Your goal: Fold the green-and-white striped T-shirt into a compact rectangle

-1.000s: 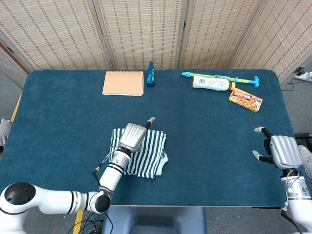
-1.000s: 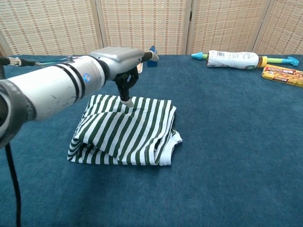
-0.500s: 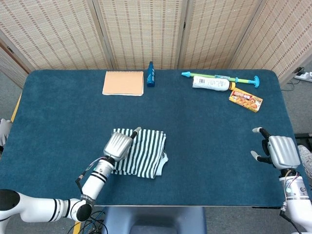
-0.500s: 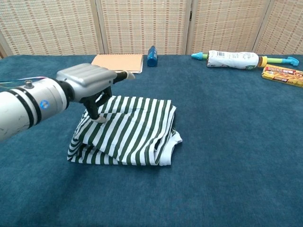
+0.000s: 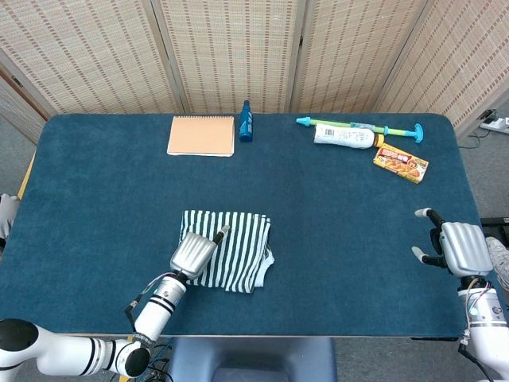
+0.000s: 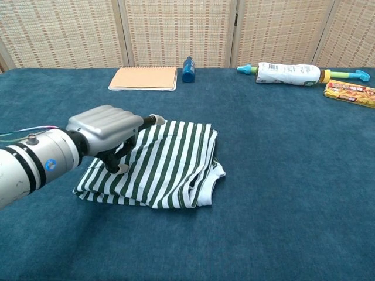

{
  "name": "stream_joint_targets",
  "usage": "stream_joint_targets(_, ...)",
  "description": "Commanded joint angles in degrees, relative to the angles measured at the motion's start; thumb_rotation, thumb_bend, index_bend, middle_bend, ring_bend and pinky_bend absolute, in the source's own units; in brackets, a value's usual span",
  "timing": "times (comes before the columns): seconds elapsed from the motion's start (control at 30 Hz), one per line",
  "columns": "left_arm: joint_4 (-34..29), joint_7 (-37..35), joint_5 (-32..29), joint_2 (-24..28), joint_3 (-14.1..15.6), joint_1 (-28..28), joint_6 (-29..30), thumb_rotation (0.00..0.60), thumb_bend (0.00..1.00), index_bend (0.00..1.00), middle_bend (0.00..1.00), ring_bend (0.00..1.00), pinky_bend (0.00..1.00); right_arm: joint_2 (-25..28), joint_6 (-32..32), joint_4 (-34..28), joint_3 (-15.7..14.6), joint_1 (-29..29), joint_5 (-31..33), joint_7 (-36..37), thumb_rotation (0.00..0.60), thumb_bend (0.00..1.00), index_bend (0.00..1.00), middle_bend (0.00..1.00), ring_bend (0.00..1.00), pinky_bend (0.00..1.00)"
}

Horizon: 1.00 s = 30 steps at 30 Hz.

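The green-and-white striped T-shirt (image 5: pixel 238 247) lies folded into a rough rectangle near the table's front, left of centre; a sleeve edge sticks out at its near right corner (image 6: pixel 205 196). My left hand (image 5: pixel 192 255) (image 6: pixel 105 130) is over the shirt's near left part, fingers curled down with a fingertip (image 6: pixel 121 168) touching the cloth and one finger pointing out straight. I see no cloth held in it. My right hand (image 5: pixel 457 247) hovers by the table's near right edge, away from the shirt, fingers apart and empty. The chest view does not show it.
Along the far edge lie a tan notebook (image 5: pixel 201 135) (image 6: pixel 143 78), a blue bottle (image 5: pixel 246 122) (image 6: pixel 188 69), a white tube (image 5: pixel 343 136) (image 6: pixel 290 73) beside a teal stick (image 5: pixel 362 126), and an orange box (image 5: pixel 401 162) (image 6: pixel 351 92).
My left hand has drawn back from the shirt's far edge to its near left part. The shirt's near left corner has spread a little outward. The right hand barely moved.
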Motion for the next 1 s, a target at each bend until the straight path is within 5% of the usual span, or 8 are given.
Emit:
stream_joint_targets(0.03, -1.07, -0.12, 0.58, 0.59, -0.03, 0.8, 0.64, 0.6, 0.16, 0.0, 0.8, 0.72, 0.92, 0.0, 0.06, 0.03, 0.0, -0.06, -0.04, 0.11, 0.6, 0.19, 0.29, 0.87, 0.95, 1.0)
stream_joint_targets(0.5, -8.47, -10.32, 7.63, 10.61, -1.1, 8.23, 6.79, 0.6, 0.16, 0.0, 0.78, 0.7, 0.92, 1.48, 2.37, -1.09, 0.33, -1.31, -0.83, 0.73, 0.6, 0.2, 0.29, 0.87, 0.95, 1.0)
stream_joint_targets(0.77, -7.55, -19.96, 13.29, 17.15, -0.05, 15.72, 12.99, 0.6, 0.16, 0.0, 0.59, 0.52, 0.76, 2.56, 2.51, 0.03, -0.75, -2.34, -2.84, 3.0, 0.6, 0.24, 0.3, 0.79, 0.83, 0.99)
stream_joint_targets(1.0, -4.18, -28.99, 16.51, 19.83, 0.39, 22.16, 17.35, 0.6, 0.16, 0.03, 0.44, 0.38, 0.59, 2.28, 0.84, 5.98, -3.97, -1.86, -11.52, 9.09, 0.6, 0.29, 0.28, 0.42, 0.4, 0.5)
